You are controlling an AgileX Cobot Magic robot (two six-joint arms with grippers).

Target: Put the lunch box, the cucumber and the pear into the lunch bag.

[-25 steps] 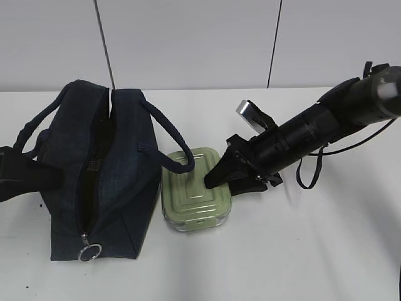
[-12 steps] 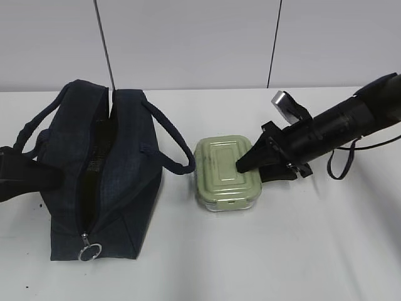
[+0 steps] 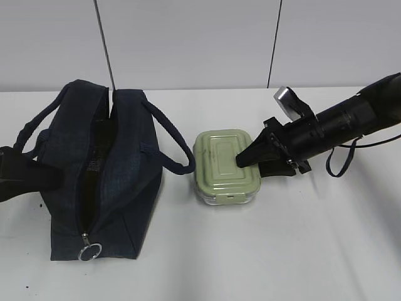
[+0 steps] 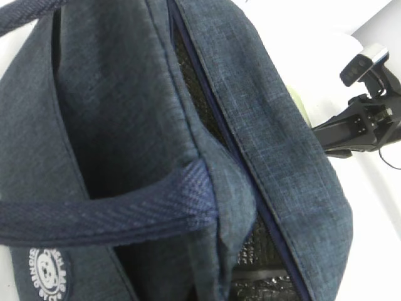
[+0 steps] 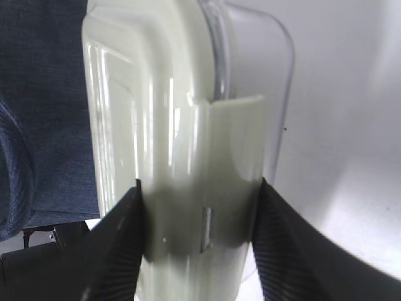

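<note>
Pinching the box (image 3: 227,165) across its right end, the right gripper (image 3: 245,158) holds it just right of the open bag (image 3: 119,163); left jaws shut at the bag's left side.

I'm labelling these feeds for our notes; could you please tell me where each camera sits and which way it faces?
Exterior: in front of the table, raised, looking down at the lunch bag, lunch box and right end effector.
Left wrist: close above the bag's open zipper; no own arm visible.
Right wrist: between its fingers clamping the box.
Exterior and right wrist share the box.
</note>
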